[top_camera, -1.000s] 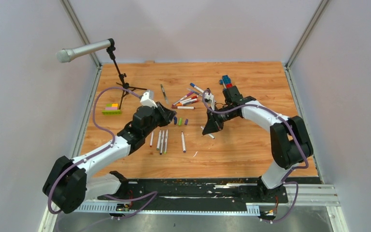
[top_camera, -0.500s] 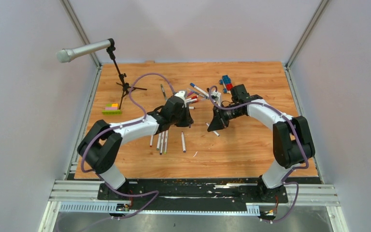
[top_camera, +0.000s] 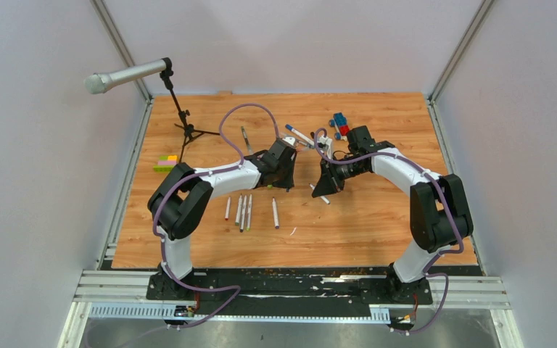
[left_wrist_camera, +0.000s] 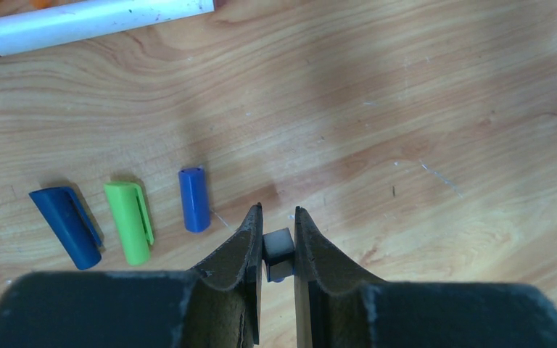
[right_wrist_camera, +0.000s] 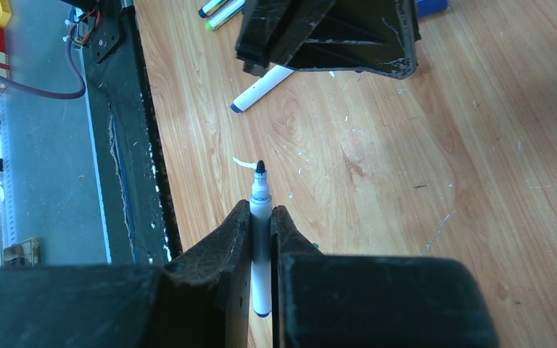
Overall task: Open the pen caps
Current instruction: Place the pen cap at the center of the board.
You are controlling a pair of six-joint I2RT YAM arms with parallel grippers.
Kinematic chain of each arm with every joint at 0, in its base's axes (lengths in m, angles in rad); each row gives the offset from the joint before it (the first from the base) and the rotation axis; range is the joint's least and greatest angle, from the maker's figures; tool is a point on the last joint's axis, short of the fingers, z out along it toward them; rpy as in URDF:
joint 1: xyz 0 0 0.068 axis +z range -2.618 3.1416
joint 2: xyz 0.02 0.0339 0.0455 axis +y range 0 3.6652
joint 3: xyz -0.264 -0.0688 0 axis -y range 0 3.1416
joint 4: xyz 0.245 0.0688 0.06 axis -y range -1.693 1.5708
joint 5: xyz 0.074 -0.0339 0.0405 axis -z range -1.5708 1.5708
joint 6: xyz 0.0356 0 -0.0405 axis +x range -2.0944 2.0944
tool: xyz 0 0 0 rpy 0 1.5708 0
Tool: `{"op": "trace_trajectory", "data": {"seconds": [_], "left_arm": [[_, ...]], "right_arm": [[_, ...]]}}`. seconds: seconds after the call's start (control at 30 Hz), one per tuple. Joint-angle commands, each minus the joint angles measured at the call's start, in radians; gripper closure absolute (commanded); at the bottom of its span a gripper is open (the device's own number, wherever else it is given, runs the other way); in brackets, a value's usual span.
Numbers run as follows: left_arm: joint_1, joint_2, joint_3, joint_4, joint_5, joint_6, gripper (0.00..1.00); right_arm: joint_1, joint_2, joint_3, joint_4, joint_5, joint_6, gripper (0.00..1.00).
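Left hand (left_wrist_camera: 277, 214) clenched on dark cap (left_wrist_camera: 278, 246), just right of blue cap (left_wrist_camera: 194, 199); right hand (right_wrist_camera: 261, 209) grasping uncapped pen (right_wrist_camera: 261, 190), nib pointing outward.

We see only the upper end of the small dark cap (left_wrist_camera: 278, 245) pinched between the left fingers (left_wrist_camera: 236, 268); the rest is hidden between them. The long white pen barrel (left_wrist_camera: 94, 22) is clipped by the top edge. In the right wrist view the right fingers (right_wrist_camera: 221, 254) cover the sides of the slim white pen (right_wrist_camera: 261, 210), and the top edge cuts off the left fingers there. From above, the held cap is too small for us to make out, but the white pen shows below the right gripper.
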Motion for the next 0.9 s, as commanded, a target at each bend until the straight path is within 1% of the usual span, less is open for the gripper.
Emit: {"op": "trace_trajectory", "data": {"seconds": [0.0,0.23,0.4,0.57,0.73,0.77,0.87], "left_arm": [[-0.004,0.042,0.073,-0.064,-0.058,0.047,0.85],[-0.005,0.097,0.145,-0.129,-0.102,0.072,0.81],[-0.005,0.130,0.185,-0.161,-0.111,0.084,0.76],[-0.005,0.152,0.199,-0.175,-0.109,0.088,0.68],[-0.005,0.154,0.206,-0.177,-0.109,0.090,0.65],[-0.005,0.152,0.209,-0.180,-0.107,0.090,0.62],[-0.005,0.140,0.212,-0.180,-0.102,0.088,0.62]], "right_arm": [[-0.006,-0.007,0.041,-0.011,-0.043,-0.029,1.00],[-0.006,-0.004,0.041,-0.014,-0.045,-0.032,1.00],[-0.006,-0.001,0.044,-0.018,-0.047,-0.035,1.00],[-0.006,0.001,0.046,-0.023,-0.049,-0.037,1.00],[-0.007,0.001,0.046,-0.023,-0.052,-0.037,1.00],[-0.008,0.001,0.046,-0.024,-0.053,-0.037,1.00],[-0.008,-0.003,0.044,-0.024,-0.055,-0.037,1.00]]}}
